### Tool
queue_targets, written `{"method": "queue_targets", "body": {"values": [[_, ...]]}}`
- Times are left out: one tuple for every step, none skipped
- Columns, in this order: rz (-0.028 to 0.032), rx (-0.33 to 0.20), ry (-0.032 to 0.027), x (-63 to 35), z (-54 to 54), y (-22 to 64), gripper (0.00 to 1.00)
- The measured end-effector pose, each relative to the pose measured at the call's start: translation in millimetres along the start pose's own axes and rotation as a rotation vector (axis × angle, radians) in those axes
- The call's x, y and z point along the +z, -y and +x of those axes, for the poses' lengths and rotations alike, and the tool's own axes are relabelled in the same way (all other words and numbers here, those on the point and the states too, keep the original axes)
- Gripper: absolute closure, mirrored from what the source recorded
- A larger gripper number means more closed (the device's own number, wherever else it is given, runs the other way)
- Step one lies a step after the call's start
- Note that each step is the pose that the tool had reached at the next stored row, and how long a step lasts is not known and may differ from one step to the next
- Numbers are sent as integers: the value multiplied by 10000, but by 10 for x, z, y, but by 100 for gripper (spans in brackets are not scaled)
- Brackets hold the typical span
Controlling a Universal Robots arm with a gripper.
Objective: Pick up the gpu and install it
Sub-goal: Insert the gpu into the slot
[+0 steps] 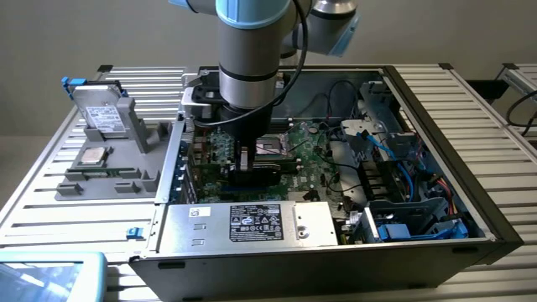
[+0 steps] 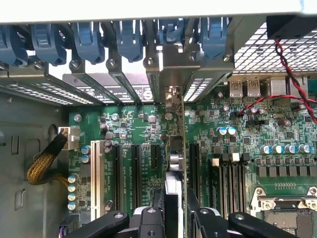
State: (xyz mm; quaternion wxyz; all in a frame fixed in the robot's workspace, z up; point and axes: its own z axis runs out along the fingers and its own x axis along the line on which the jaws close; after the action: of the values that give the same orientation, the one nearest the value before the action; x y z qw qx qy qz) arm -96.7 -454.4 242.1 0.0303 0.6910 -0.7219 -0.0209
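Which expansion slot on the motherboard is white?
The slot nearest the yellow braided cable; all the other slots beside it are black.

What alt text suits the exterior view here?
The gripper holds the gpu upright over the motherboard inside an open computer case. At the exterior view's left, a hard drive stands in a grey fixture.

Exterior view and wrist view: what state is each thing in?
computer case: open, insides exposed
gpu: upright on edge in the hand, above the motherboard; seated or not, cannot tell
hand: shut on the gpu
hard drive: standing upright in the grey holder
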Motion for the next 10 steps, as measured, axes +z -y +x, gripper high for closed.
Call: {"method": "queue_targets", "body": {"values": [[6,0,2,2,-1,-3,72],[10,1,3,3,-1,-5,72],[10,1,4,4,-2,-6,72],[10,1,3,5,-2,-6,72],[10,1,4,5,-2,-6,72],[10,1,4,5,-2,-7,72],[10,1,4,5,-2,-7,72],[11,2,5,5,-2,-6,72],[11,1,4,5,-2,-7,72],[10,1,4,5,-2,-7,72]]}}
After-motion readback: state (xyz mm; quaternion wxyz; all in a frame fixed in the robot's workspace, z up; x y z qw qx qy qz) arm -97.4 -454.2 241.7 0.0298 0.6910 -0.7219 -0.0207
